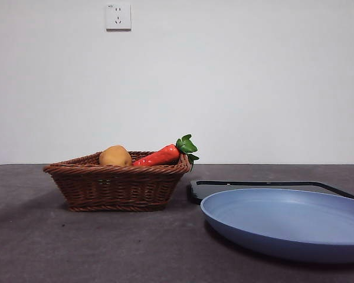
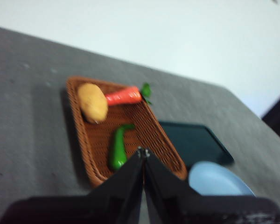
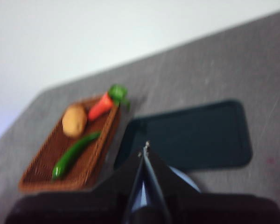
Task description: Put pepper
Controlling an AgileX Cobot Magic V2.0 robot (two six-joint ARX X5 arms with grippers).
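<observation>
1. Pepper: I see it lying inside the wicker basket, long, slim and glossy green, with its length along the basket floor. From the front camera I cannot see it; the basket wall hides it.
2. Potato: it rests in the same basket, near one end, apart from the pepper.
3. Carrot: red-orange, with a leafy green top that hangs over the basket rim; it lies just beside the potato. In the front camera its leaves stick up above the rim.
4. Black tray: flat on the grey tabletop, just beside the basket.
5. Blue plate: on the tabletop in front of the black tray, partly overlapping its view from the front camera.
6. Left gripper: I read its two black jaws as pressed together with nothing between them; it hangs above the tabletop, well short of the basket, clear of the pepper.
7. Right gripper: its jaws are likewise together and hold nothing; it hangs short of the black tray and plate, well apart from the basket.
8. Neither arm appears in the front camera.
</observation>
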